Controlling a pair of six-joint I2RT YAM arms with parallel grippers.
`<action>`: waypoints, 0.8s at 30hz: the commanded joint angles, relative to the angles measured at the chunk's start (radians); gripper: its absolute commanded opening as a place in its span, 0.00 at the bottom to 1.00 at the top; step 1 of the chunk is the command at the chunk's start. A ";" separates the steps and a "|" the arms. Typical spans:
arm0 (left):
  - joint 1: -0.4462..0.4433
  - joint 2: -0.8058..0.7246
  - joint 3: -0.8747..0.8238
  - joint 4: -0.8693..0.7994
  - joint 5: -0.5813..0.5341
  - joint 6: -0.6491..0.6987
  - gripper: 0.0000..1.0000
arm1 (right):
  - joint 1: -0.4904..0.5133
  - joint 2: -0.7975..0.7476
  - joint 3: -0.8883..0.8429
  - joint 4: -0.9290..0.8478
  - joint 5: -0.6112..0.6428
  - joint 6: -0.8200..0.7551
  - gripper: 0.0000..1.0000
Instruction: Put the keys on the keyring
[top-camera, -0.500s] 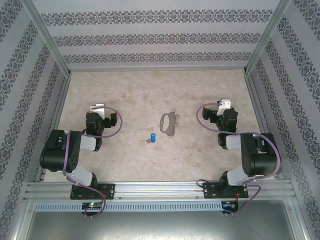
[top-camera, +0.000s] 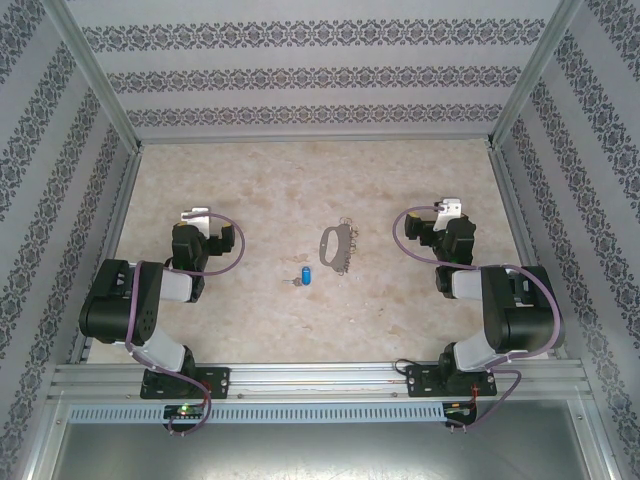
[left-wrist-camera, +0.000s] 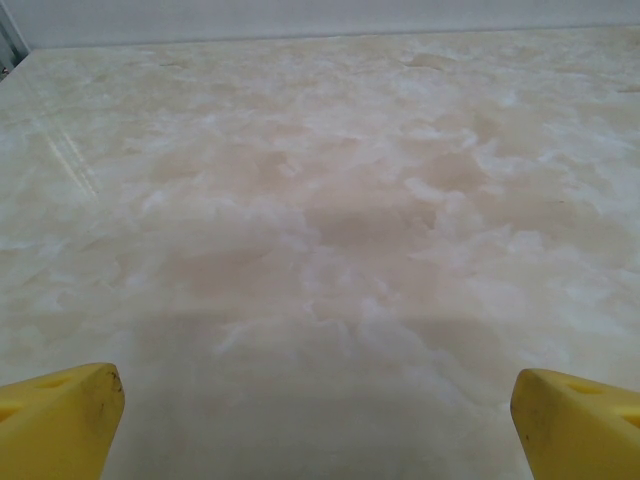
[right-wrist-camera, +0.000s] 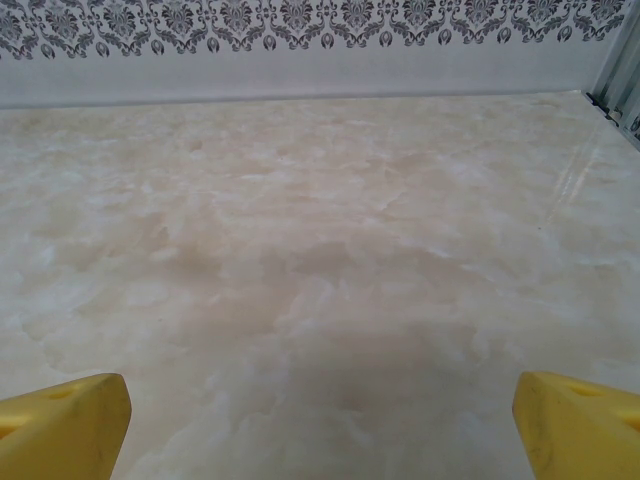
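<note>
My left hand and right hand are both spread wide, empty. The key lies on the counter between my hands, near the keyring. Tiny and light, the key will likely skid; I'd pinch its blue plastic head. The keyring looks stiff: hold its plain side

Seen from above, the key is small, with its metal end sticking out to the left of its blue head. The thin rings along the keyring blur together and cannot be counted. The yellow fingers of the left hand and right hand are cut off at their wrist views' bottom corners.
</note>
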 joint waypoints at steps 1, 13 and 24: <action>0.015 -0.001 0.013 0.019 0.020 0.005 1.00 | 0.006 0.009 -0.012 0.044 0.008 -0.003 0.98; 0.014 -0.001 0.016 0.011 0.027 0.007 1.00 | 0.004 0.012 -0.007 0.039 0.007 -0.001 0.98; 0.014 -0.153 0.038 -0.177 0.027 0.005 1.00 | 0.057 -0.190 0.072 -0.285 0.135 -0.014 0.98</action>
